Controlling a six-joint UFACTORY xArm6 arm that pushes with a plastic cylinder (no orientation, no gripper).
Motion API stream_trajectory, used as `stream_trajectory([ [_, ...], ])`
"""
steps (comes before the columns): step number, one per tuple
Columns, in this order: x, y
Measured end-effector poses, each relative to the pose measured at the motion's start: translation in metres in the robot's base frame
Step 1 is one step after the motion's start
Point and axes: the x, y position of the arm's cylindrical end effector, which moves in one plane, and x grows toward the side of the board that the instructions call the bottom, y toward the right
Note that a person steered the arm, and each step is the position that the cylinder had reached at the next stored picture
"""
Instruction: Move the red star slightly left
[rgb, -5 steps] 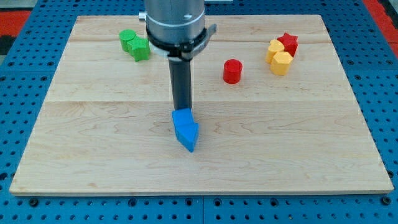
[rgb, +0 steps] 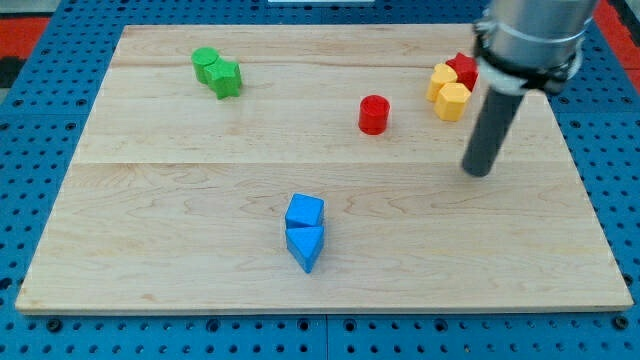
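The red star (rgb: 462, 68) sits near the view's top right, partly hidden behind the arm, touching two yellow blocks (rgb: 446, 90) on its lower left. My tip (rgb: 479, 172) rests on the board below and a little right of the yellow blocks, well below the red star and apart from it. The dark rod rises from the tip to the arm's grey collar at the top right.
A red cylinder (rgb: 373, 114) stands left of the yellow blocks. Two green blocks (rgb: 217, 72) lie at the top left. Two blue blocks (rgb: 304, 230) lie together at the lower middle. The wooden board (rgb: 150, 200) lies on a blue pegboard.
The arm has swung from above the blue blocks at the middle to the view's right, below the yellow blocks. The blue blocks now show in full.
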Motion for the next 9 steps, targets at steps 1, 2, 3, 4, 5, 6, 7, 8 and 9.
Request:
stream_trajectory([
  [1, -0.052, 0.036],
  [2, -0.101, 0.043],
  [3, -0.137, 0.034],
  [4, -0.147, 0.019],
  [5, -0.156, 0.019],
  [6, -0.168, 0.015],
  [7, -0.171, -0.029],
  [8, -0.178, -0.061],
  [9, -0.178, -0.096],
])
